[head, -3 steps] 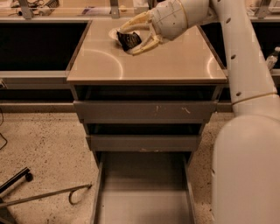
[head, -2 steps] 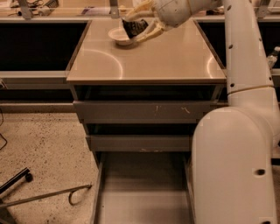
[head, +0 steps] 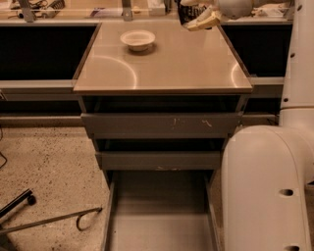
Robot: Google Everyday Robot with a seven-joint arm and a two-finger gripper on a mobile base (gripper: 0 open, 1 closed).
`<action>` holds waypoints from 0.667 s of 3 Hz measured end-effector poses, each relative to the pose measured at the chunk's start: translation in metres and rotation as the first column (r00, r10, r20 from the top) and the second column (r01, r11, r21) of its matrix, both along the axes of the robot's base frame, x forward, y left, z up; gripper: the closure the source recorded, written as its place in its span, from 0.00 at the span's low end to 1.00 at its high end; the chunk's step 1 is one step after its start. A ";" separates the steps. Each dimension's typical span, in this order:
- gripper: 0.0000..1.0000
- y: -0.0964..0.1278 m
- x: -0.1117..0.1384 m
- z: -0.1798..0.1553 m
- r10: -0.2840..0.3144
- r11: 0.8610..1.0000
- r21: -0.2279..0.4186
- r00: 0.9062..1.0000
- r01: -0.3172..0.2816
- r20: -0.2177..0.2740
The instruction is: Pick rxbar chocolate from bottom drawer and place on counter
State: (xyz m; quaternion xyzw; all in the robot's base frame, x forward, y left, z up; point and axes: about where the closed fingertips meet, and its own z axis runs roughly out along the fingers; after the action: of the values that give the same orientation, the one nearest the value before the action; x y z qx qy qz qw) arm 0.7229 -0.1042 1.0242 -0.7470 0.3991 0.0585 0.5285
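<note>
My gripper [head: 195, 13] is high at the back right of the counter [head: 171, 66], near its far edge. Its pale fingers [head: 205, 20] are shut on a small dark thing, the rxbar chocolate [head: 185, 13], held above the counter surface. The bottom drawer [head: 159, 223] is pulled out at the foot of the cabinet, and the part of its grey floor that shows is bare. My white arm [head: 265, 186] fills the right side of the view.
A white bowl [head: 138, 38] sits on the back left of the counter. Two shallower grey drawers [head: 159, 125] are above the bottom one. A black chair base [head: 29, 215] lies on the speckled floor at the left. Dark counters flank the cabinet.
The gripper has lifted and moved right and back with the dark bar, away from the white bowl, which now stands uncovered.
</note>
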 end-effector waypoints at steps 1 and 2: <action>1.00 -0.026 0.010 -0.032 -0.029 0.996 0.084 0.997 0.036 -0.077; 1.00 -0.014 0.034 -0.091 0.009 0.987 0.160 0.987 0.016 -0.158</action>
State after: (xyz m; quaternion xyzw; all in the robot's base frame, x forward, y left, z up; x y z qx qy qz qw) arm 0.7567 -0.1183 0.9332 -0.6943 0.4350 0.1485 0.5538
